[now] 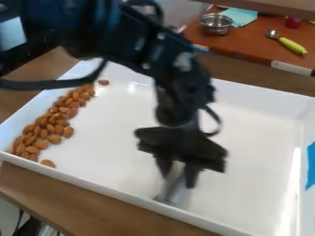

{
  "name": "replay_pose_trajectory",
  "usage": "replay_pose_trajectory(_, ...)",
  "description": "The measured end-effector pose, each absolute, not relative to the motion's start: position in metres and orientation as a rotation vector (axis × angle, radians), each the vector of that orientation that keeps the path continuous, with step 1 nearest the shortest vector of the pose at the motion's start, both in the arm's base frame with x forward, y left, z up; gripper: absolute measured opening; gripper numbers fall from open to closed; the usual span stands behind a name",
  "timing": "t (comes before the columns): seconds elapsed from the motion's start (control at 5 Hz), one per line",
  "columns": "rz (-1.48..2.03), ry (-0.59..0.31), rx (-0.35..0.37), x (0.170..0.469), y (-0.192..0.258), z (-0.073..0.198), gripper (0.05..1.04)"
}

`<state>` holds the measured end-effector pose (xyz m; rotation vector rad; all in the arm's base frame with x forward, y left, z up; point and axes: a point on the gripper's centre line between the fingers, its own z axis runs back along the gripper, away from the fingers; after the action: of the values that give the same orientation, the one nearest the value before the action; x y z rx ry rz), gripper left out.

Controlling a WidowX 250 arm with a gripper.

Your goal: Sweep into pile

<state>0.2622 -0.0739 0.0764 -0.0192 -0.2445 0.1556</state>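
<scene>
Over the front middle of the white tray (246, 129) hangs my gripper (178, 179), pointing down. It is shut on a pale, blurred sweeping tool (174, 190), whose lower end is down by the tray's front wall. A bit of brown, perhaps one almond (155, 197), shows at the tool's left edge. Many almonds (46, 130) lie in a long band along the tray's left wall. One almond (48, 163) rests at the band's front end, and another almond (103, 82) lies near the back left corner.
Behind the tray, a metal pot (215, 23), a teal cloth (241, 16) and a spoon with a green handle (291, 45) lie on a red-brown surface. Blue tape (311, 166) is at the right edge. The tray's raised walls surround the work area.
</scene>
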Motion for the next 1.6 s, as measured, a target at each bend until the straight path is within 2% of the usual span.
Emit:
replay_pose_trajectory(0.2, 0.152, -0.230, 0.009, 0.264, -0.047, 0.076, 0.381)
replay_pose_trajectory(0.8, 0.163, -0.278, 0.112, 0.270, 0.022, 0.075, 0.381)
replay_pose_trajectory(1.2, 0.119, -0.207, 0.184, 0.250, 0.064, 0.075, 0.381)
replay_pose_trajectory(1.4, 0.092, -0.167, 0.256, 0.243, 0.078, 0.076, 0.381)
replay_pose_trajectory(1.6, 0.137, -0.162, 0.252, 0.241, 0.079, 0.076, 0.381)
